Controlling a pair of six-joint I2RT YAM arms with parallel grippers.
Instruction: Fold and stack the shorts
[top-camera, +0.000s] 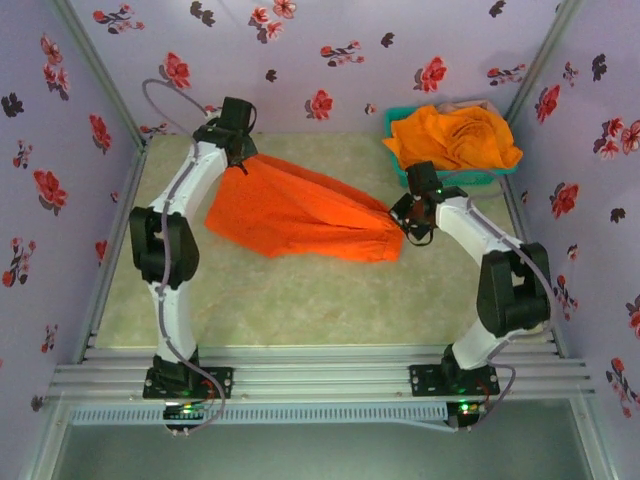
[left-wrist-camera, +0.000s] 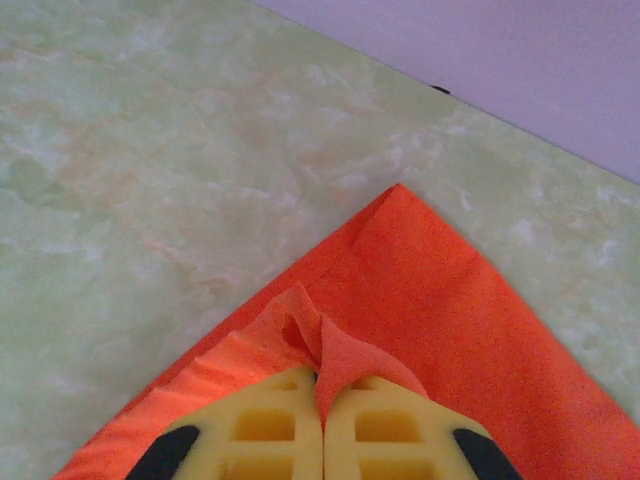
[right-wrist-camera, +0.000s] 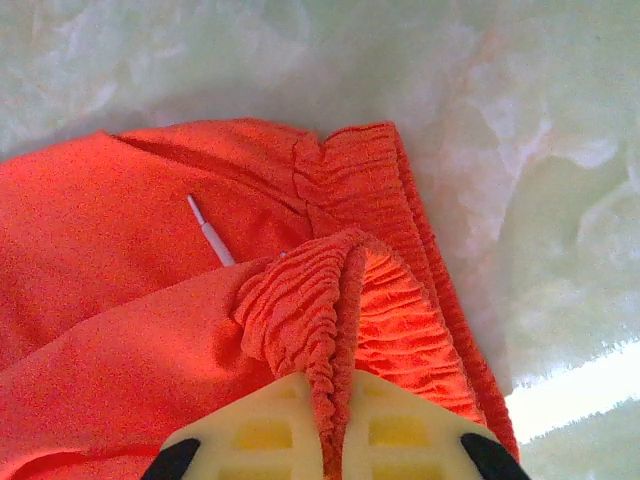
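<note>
One pair of bright orange shorts (top-camera: 300, 210) lies stretched across the middle of the table between my two grippers. At its far left corner, my left gripper (top-camera: 238, 160) is shut on a pinch of the hem; in the left wrist view the cloth (left-wrist-camera: 450, 320) bunches up between the shut jaws of that gripper (left-wrist-camera: 322, 375). My right gripper (top-camera: 405, 215) is shut on the gathered waistband (right-wrist-camera: 400, 330), which is squeezed between the yellow pads (right-wrist-camera: 345, 385). A white cord tip (right-wrist-camera: 210, 235) lies on the fabric. More orange shorts (top-camera: 455, 135) are heaped in the basket.
The teal mesh basket (top-camera: 395, 118) stands at the back right corner, just beyond my right arm. A pale green marbled mat (top-camera: 300, 300) covers the table, with bare room in front of the shorts. Floral walls close in the left, back and right sides.
</note>
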